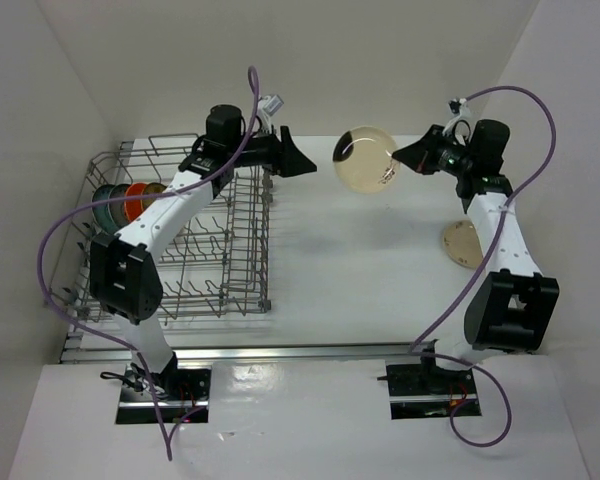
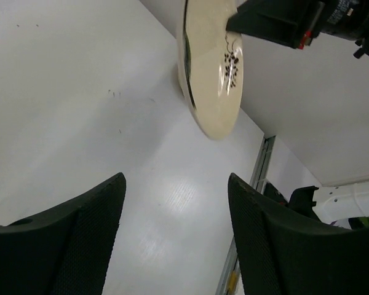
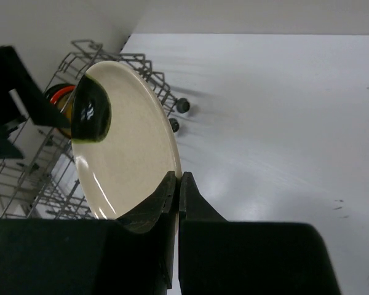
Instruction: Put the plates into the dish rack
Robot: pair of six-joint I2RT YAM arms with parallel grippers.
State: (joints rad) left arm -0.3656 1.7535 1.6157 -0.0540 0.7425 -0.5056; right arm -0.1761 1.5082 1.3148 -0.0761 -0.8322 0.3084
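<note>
Two cream plates (image 1: 363,160), one dish rack (image 1: 246,255), two arms (image 1: 170,208).

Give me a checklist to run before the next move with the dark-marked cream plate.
1. Right gripper shut on the cream plate at its rim: ok.
2. Plate lifted clear of the table: ok.
3. Left gripper open and facing the plate: ok.
4. Left fingers not touching the plate yet: ok.
5. Dish rack has free tines beside the loaded plates: ok.
6. Grip firm enough for a handover: cannot tell.
</note>
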